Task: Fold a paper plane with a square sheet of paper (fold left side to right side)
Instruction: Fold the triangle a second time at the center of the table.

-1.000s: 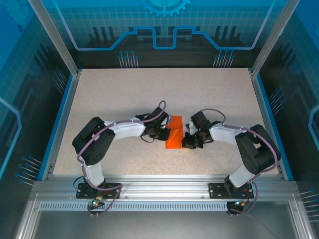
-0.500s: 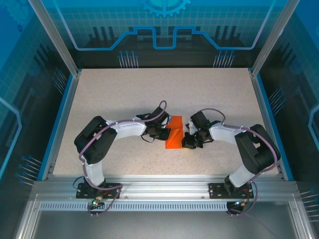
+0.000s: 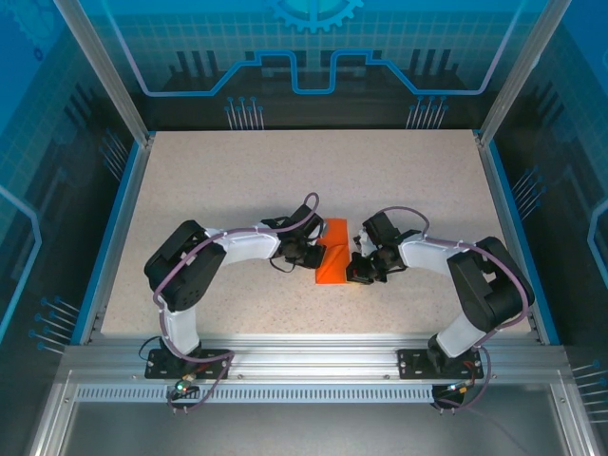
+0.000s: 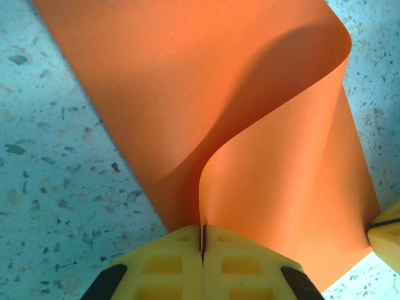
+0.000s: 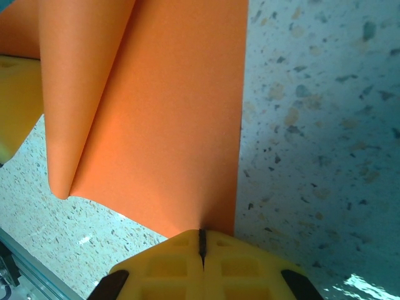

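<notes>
Together, left gripper (image 4: pixel 202 236) and right gripper (image 5: pixel 201 241) pinch edges of the square sheet of paper (image 3: pixel 332 258)

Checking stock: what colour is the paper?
The square sheet of paper is plain bright orange, best seen by left wrist.

Top external high at near side, angled down over whole table (image 3: pixel 285 171), left wrist and right wrist close above it, facing square sheet of paper (image 3: pixel 332 271) from opposite sides, sheet shared by all three.
</notes>
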